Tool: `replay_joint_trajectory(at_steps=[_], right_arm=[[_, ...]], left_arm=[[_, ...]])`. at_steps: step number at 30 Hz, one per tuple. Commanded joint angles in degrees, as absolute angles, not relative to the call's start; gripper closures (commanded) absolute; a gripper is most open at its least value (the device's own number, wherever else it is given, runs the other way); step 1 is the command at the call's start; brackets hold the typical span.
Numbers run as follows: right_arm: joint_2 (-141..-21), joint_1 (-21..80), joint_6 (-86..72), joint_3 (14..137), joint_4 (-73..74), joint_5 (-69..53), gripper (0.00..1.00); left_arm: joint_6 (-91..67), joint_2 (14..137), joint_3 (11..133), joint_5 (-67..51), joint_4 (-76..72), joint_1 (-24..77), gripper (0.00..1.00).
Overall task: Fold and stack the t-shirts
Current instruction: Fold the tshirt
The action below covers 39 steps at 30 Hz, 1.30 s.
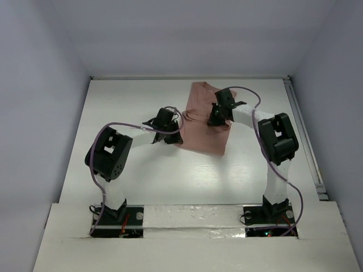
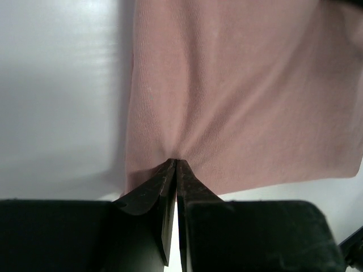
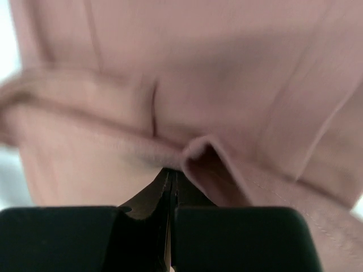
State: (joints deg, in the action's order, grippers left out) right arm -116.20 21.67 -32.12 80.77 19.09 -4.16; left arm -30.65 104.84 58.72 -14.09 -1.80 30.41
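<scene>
A dusty salmon-pink t-shirt [image 1: 202,127] lies partly folded on the white table [image 1: 136,170], toward the back centre. My left gripper [image 1: 176,135] is at its left edge, shut on the cloth; in the left wrist view the fingertips [image 2: 174,164] pinch the t-shirt [image 2: 238,90] near its hem, with creases fanning from the pinch. My right gripper [image 1: 214,118] sits on the shirt's right upper part, shut on a fold; in the right wrist view the t-shirt [image 3: 187,73] bunches into a raised ridge just above the closed gripper [image 3: 172,171]. No print shows.
A metal rail [image 1: 306,141] runs along the table's right edge. Grey walls [image 1: 39,85] close in left, right and back. Purple cables [image 1: 122,126] loop over both arms. Bare white table shows in front of the shirt and to its left.
</scene>
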Motion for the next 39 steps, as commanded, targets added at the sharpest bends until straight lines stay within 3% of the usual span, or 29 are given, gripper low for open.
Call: replay_joint_trajectory(at_steps=[1, 9, 11, 15, 18, 24, 30, 35, 39], right_arm=[[-119.0, 20.6, -30.2, 86.4, 15.2, 4.6, 1.00], [-130.3, 16.3, -29.2, 112.0, 19.6, 3.3, 1.00], [-127.1, 16.3, -28.9, 111.3, 19.1, 1.9, 1.00], [-113.9, 16.3, -29.9, 99.0, 17.2, -6.0, 1.00], [-104.0, 17.0, -31.4, 81.2, 15.1, -11.9, 1.00], [-83.9, 17.8, -38.0, 45.8, 7.9, -18.1, 1.00], [-82.7, 17.8, -39.6, 33.3, 5.2, -17.9, 1.00], [-83.0, 17.8, -40.3, 31.8, 6.3, -14.2, 1.00], [-77.5, 17.8, -39.8, 33.0, 9.3, -13.2, 0.99]], left_arm=[[-30.6, 101.5, 52.7, -13.1, 1.1, 31.4, 0.96], [-35.1, 92.2, 47.4, -12.8, 2.4, 33.2, 0.96], [-34.8, 90.9, 49.4, -12.3, 3.9, 33.2, 0.94], [-33.1, 90.4, 59.0, -11.0, 9.2, 33.2, 0.91], [-32.7, 90.8, 63.6, -10.8, 11.1, 33.2, 0.88], [-32.3, 91.5, 60.4, -11.3, 9.9, 32.7, 0.83], [-31.7, 89.8, 54.1, -9.5, 8.8, 32.2, 0.82], [-31.3, 87.3, 50.0, -8.7, 8.7, 31.1, 0.71], [-31.5, 86.0, 48.3, -7.8, 8.7, 30.6, 0.69]])
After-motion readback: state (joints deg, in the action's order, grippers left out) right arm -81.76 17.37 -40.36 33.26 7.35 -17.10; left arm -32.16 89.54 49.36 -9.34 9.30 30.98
